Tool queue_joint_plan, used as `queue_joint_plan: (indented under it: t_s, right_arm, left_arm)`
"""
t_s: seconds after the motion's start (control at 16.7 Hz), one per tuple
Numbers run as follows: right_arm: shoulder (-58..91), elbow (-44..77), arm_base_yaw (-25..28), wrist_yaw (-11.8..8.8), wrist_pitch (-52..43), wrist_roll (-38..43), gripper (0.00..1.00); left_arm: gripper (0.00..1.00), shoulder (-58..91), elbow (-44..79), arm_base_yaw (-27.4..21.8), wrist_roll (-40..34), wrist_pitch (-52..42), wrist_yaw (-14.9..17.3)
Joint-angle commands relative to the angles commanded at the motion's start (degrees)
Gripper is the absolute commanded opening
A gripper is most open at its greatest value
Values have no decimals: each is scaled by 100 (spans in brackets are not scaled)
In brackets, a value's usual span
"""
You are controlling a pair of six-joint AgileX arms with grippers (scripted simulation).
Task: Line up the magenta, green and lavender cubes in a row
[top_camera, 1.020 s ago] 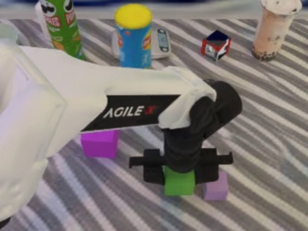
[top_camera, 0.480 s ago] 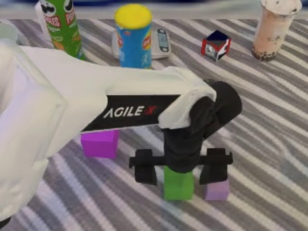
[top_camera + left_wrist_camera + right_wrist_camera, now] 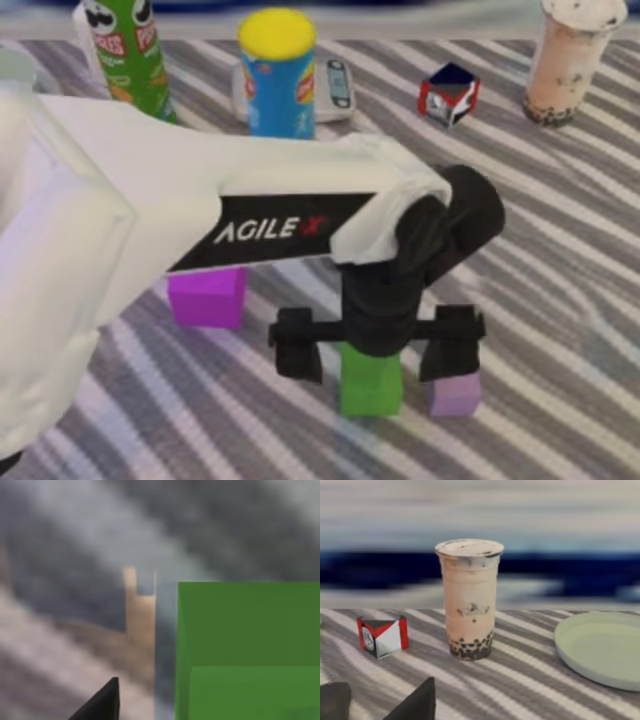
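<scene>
Fingers of the left gripper (image 3: 372, 345) stood spread wide, straddling the plain matte bright green cube (image 3: 371, 379) directly below, apparently clear of it. Just right sat the small pale lavender cube (image 3: 453, 396); the large magenta cube (image 3: 207, 298) lay farther left and back, out of line.

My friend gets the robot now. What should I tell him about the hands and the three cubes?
Left gripper: open, fingers either side of the green cube, not gripping it.
Right gripper: out of the top view, parked; fingers unclear.
Green cube sits on the table beside the lavender cube, a small gap between.
Magenta cube lies farther left and farther back, partly under the left arm.
Done: green next to lavender.
Left: probably bring magenta into the row.
</scene>
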Motion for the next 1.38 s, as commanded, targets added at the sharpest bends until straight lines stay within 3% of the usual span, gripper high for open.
queue_joint_plan:
  t_s: [0.36, 0.78, 1.02, 1.38]
  right_arm:
    - [0, 0, 0, 0, 0, 0, 100]
    - [0, 0, 0, 0, 0, 0, 100]
    - [0, 0, 0, 0, 0, 0, 100]
    - [0, 0, 0, 0, 0, 0, 100]
  left_arm:
    - [100, -342, 784, 76, -30, -1183, -3]
    - [100, -400, 867, 150, 57, -1292, -3]
    - [100, -458, 764, 819, 886, -1263, 21]
    - [100, -570, 518, 2335, 2698, -1218, 74]
